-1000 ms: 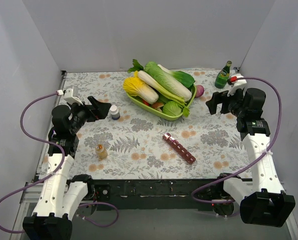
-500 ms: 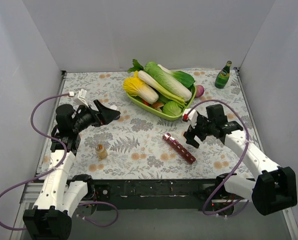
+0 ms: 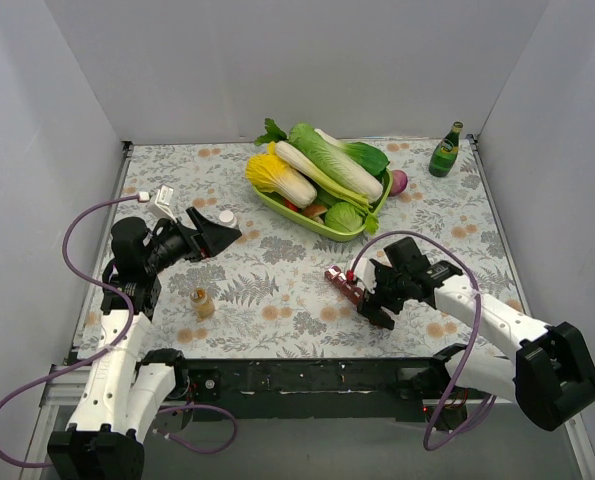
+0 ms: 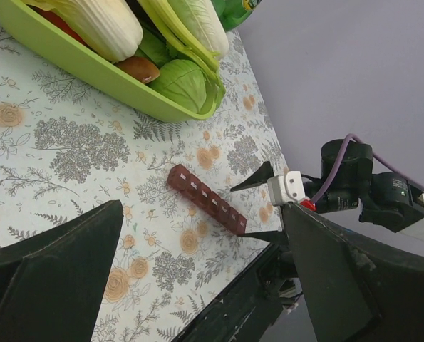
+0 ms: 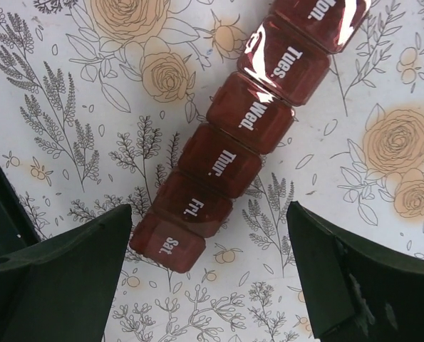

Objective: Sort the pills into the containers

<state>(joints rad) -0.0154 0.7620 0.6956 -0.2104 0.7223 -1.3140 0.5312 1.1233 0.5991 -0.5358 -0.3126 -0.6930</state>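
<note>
The containers are one long dark red pill organiser (image 3: 339, 279) lying slantwise on the flowered cloth, right of the middle. Its lids (image 5: 247, 135) are all shut, with day labels from Tues to Sat in the right wrist view. My right gripper (image 3: 375, 294) hangs open just above its near end, and the Sat and Fri boxes lie between its fingers (image 5: 209, 208) without touching them. My left gripper (image 3: 223, 228) is open at the left, above the cloth and holding nothing. The left wrist view looks across to the organiser (image 4: 206, 199) and the right gripper (image 4: 260, 206). No pills are in view.
A green tray (image 3: 307, 217) piled with vegetables stands at the back centre, with a purple onion (image 3: 398, 181) beside it. A green bottle (image 3: 444, 150) is at the back right. A white-capped bottle (image 3: 227, 217) is half hidden behind the left gripper. A small amber bottle (image 3: 204, 302) stands near the left front.
My right arm has swung from the back right down to the organiser's near end. The left gripper has shifted slightly right. Both grippers stayed open.
</note>
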